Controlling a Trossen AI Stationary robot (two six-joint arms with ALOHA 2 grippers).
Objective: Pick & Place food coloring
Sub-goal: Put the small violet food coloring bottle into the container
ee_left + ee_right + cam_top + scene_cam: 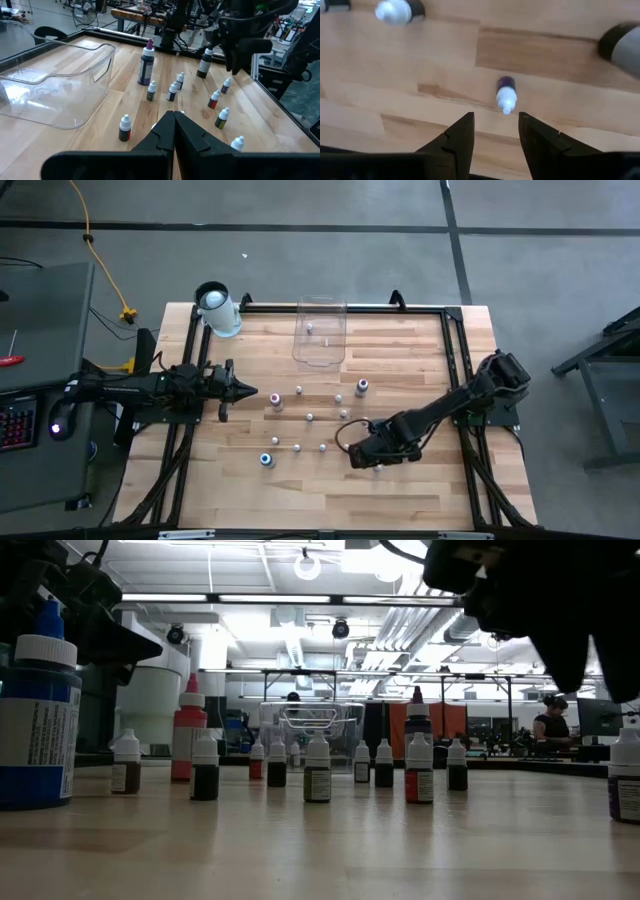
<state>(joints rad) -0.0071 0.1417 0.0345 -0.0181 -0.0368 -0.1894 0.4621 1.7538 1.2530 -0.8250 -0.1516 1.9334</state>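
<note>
Now my right gripper [495, 131] half-open, empty, above white-capped food coloring bottle [506, 95]; clear bin [320, 345] nearly empty, most bottles unplaced.

Clear plastic bin [320, 332] at the far edge of the wooden table [420, 490], well away from both grippers, white cylinder [217, 310] near the far left corner, yellow cable [100, 260] on the grey floor, 1 person [549, 727] far off in the room
</note>
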